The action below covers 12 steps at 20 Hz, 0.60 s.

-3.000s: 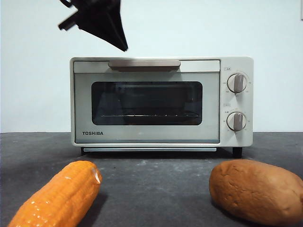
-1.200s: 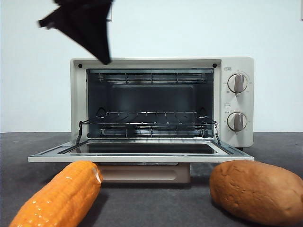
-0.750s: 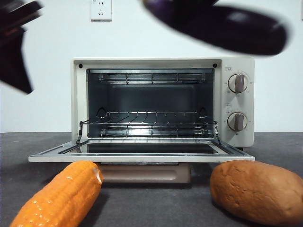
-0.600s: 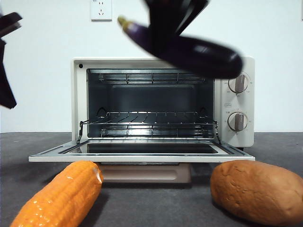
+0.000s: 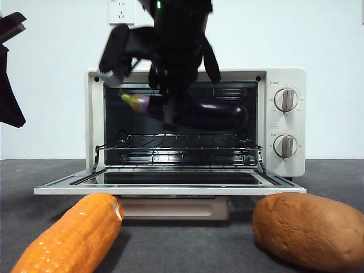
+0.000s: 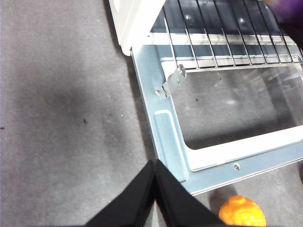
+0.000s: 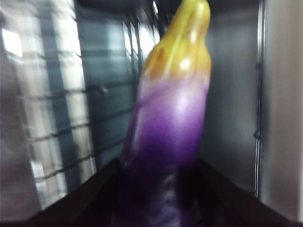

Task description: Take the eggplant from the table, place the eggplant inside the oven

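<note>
Right claw [image 5: 169, 116] pinching eggplant [image 5: 213, 115] inside open oven [image 5: 284, 165], hiding its middle. Left claw [image 6: 155, 166] pressed together over desk [image 6: 66, 118], cut off at frame edge.

Oven [image 5: 284, 77] mouth open; your right gripper [image 5: 170, 114] and eggplant [image 5: 213, 115] fill upper middle of cavity, above wire rack [image 5: 176, 142]. Lowered door [image 5: 170, 185] juts toward you. Corn [image 5: 71, 236] and brown lump [image 5: 310, 227] flank front; bare table [image 5: 182, 239] between. Left gripper [image 6: 155, 177] off to the side, jaws closed.
</note>
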Tool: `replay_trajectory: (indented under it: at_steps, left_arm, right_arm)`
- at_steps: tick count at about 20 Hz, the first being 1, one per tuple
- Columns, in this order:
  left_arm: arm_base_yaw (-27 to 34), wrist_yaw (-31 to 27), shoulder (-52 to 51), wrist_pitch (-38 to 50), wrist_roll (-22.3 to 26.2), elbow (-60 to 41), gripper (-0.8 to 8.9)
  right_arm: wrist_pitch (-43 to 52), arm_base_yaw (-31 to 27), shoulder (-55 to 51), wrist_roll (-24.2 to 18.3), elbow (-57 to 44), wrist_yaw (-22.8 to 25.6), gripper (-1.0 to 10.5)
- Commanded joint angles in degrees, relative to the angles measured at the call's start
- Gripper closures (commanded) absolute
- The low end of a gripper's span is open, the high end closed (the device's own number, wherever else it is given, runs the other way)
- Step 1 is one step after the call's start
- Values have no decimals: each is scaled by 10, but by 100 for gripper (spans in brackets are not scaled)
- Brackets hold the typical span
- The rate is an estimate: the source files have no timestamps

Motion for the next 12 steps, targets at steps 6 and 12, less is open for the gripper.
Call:
replay_trajectory:
  at_steps: [6, 12]
  left_arm:
    - [0, 3, 3, 10, -1, 2, 808]
    - [0, 3, 3, 10, -1, 2, 808]
  right_arm:
    - [26, -12, 35, 10, 11, -1, 683]
    - [26, -12, 35, 43, 11, -9, 667]
